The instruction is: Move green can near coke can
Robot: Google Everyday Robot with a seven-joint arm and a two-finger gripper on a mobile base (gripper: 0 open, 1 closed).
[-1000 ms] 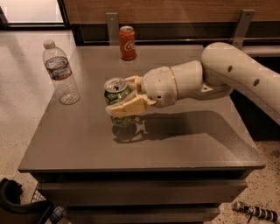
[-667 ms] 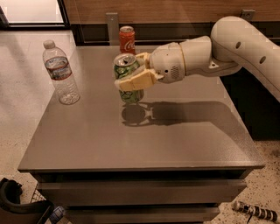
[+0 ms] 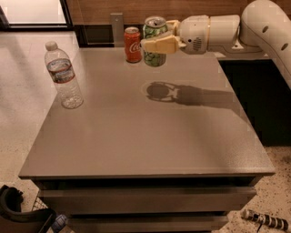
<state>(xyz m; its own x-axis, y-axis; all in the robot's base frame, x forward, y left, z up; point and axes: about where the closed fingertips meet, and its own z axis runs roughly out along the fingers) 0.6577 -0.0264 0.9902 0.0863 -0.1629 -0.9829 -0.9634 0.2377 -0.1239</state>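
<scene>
- Water bottle (image 3: 63,75) stands upright at the left of the surface (image 3: 150,141), well apart from both cans.
- At the far edge the coke can (image 3: 132,44) stands upright.
- Just right of it the green can (image 3: 155,41) hangs upright, raised off the surface, its shadow (image 3: 161,91) falling nearer the middle.
- From the right, the tool (image 3: 157,37) is clenched on the green can, one finger across its front.
- The arm (image 3: 254,27) is cut off at the right edge.

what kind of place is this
Probably an office break area or a lab: a plain grey table, speckled hard floor and wood-panelled wall. The gripper holds the green can above the table's far side, beside the coke can.
</scene>
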